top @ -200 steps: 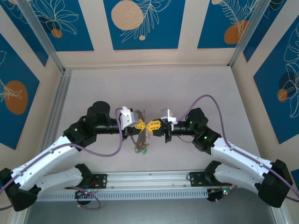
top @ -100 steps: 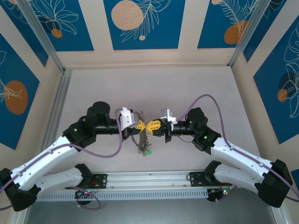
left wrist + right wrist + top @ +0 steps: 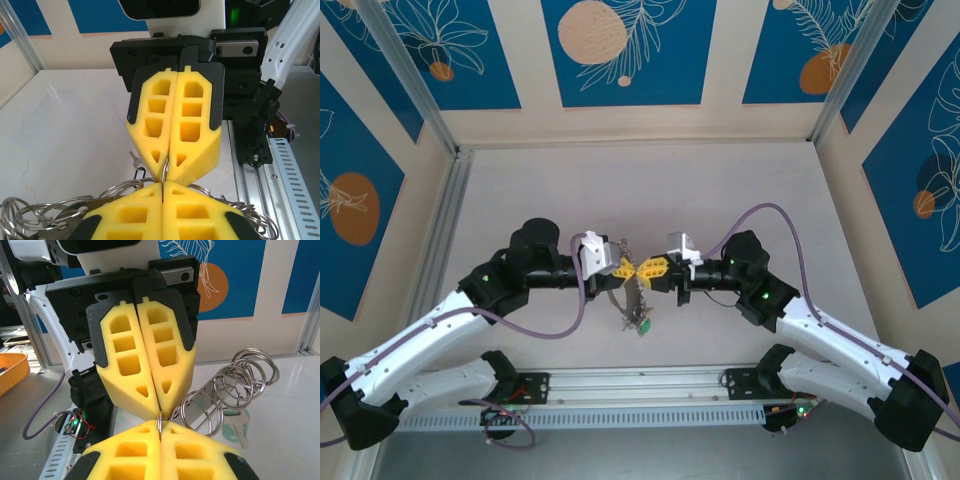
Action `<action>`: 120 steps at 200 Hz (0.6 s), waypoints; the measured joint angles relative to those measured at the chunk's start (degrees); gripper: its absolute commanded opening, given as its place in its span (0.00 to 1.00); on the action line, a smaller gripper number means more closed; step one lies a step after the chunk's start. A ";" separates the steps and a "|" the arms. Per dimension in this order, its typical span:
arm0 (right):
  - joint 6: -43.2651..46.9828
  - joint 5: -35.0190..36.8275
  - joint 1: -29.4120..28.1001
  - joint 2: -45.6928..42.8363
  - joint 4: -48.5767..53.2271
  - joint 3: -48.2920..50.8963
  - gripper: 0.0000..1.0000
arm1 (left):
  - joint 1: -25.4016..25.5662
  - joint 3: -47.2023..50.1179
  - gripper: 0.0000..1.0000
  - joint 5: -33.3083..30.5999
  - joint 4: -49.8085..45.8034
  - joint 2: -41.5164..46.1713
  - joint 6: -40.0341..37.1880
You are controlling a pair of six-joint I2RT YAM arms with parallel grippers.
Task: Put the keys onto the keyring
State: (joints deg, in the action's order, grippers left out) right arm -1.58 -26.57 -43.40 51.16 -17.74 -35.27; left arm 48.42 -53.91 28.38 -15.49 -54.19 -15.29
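Holds the left gripper point(image 3: 629, 268) and the right gripper point(image 3: 648, 267) nose to nose above the middle of the pale table point(image 3: 740, 190), yellow foam tips all but touching. Clamps both pairs of pads flat together, with no more than a hairline seam between them in either wrist view.

Pinches a thin grey wire of the keyring point(image 3: 632, 300) at that seam. In the left wrist view, shows a short curved piece of it crossing from the near tips up into the opposite tips. In the right wrist view, shows the same piece as a short upright sliver.

Lets the rest of the keyring dangle below the meeting point, toward the arm bases (seen from above). Ends that cluster in a green tag point(image 3: 645, 326); cannot tell whether touching the table or just above it.

Carries a chain of split rings point(image 3: 235, 380) on the far side of the grippers: bright steel coils strung one beside another, rising to the right in the right wrist view. Shows a silver key point(image 3: 239, 427) just under that chain, blade pointing down and to the right against the tabletop; cannot tell whether resting or hanging, and too small to make out any tag on it.

Shows more wire loops point(image 3: 35, 220) crowding both sides of the left gripper's pads along the bottom edge of the left wrist view.
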 measured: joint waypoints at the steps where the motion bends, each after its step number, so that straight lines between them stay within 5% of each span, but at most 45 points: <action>1: 0.02 -0.02 0.02 -0.02 0.02 0.00 0.00 | 0.00 0.00 0.20 0.00 -0.02 0.02 0.20; 64: 1.14 -3.69 3.67 -4.07 3.98 -0.55 0.00 | -4.42 0.96 0.40 0.70 0.11 5.25 5.81; 84: 1.18 -5.40 4.59 -4.61 5.03 -1.64 0.00 | -5.68 1.33 0.69 1.40 0.13 5.60 7.17; 120: 0.66 -8.00 5.27 -5.09 5.18 -2.56 0.00 | -8.04 3.69 0.93 3.34 1.84 4.48 11.34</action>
State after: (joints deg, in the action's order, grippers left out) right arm -0.93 -34.57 -38.13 46.06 -12.56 -37.82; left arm 40.38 -50.22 31.73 -13.65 -49.71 -3.95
